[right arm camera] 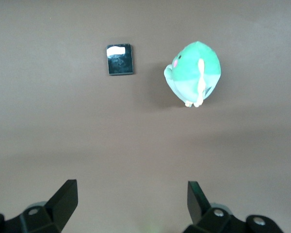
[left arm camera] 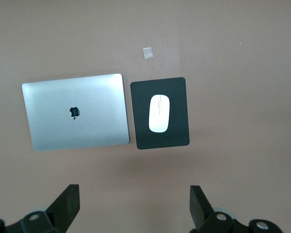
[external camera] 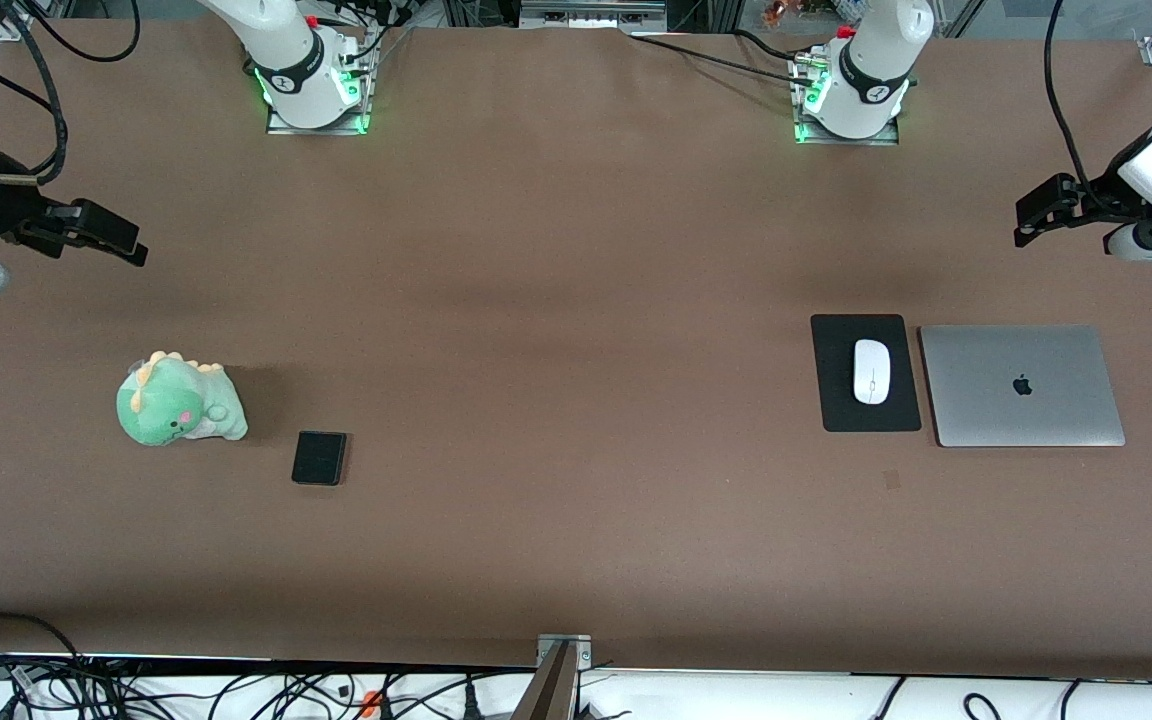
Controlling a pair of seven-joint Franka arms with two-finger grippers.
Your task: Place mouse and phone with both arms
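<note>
- The brown surface [external camera: 576,300] is wide and flat.
- A green dinosaur toy [external camera: 179,401] and the black phone [external camera: 320,458] lie near the right arm's end.
- A black mouse pad [external camera: 838,400] and a grey laptop [external camera: 1022,385] lie side by side near the left arm's end.

mouse [external camera: 871,371]: white, flat on black pad | phone [external camera: 320,458]: black, apparently face-up, beside green plush
</note>
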